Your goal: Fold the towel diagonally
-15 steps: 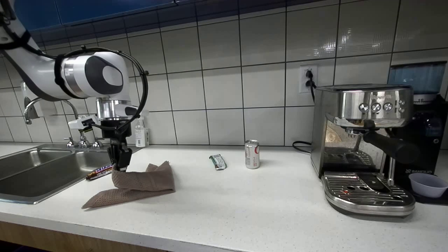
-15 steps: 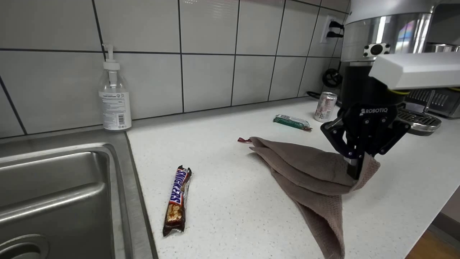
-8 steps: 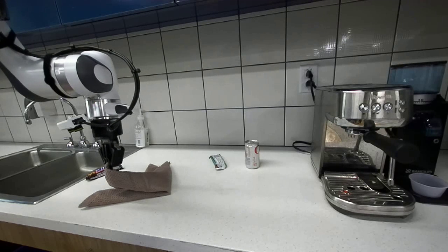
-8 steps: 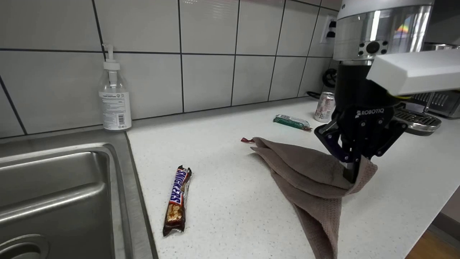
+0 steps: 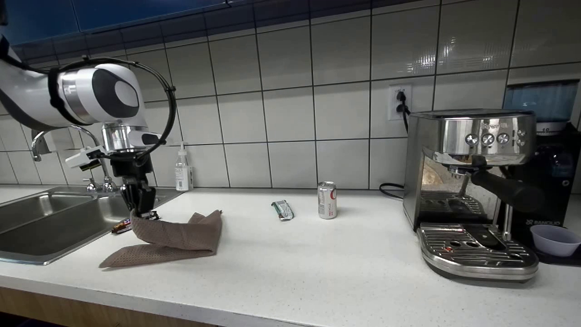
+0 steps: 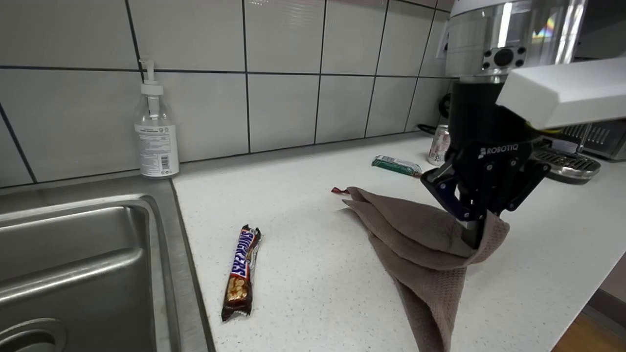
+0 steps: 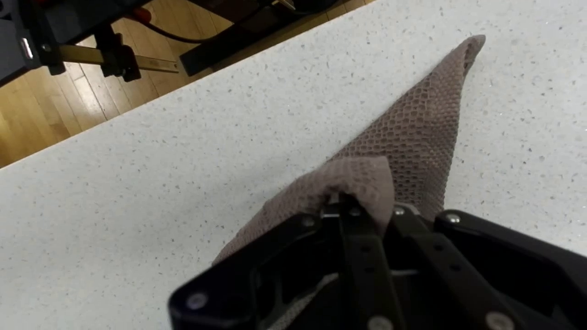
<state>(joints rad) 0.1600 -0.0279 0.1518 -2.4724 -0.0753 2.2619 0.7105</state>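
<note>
While the gripper (image 6: pixel 473 235) reads ROBOTIQ, candy (image 6: pixel 241 274) reads SNICKERS.

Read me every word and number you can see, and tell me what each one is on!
"SNICKERS": on the candy bar.
"ROBOTIQ": on the gripper.
"10": tiny, on the white ring of the black machine.
"RANCILIO", it looks like, a bit fuzzy: low on that same machine.
Too small or blurred to read: the print on the can, the green wrapper, the pump bottle and the silver coffee machine.
</note>
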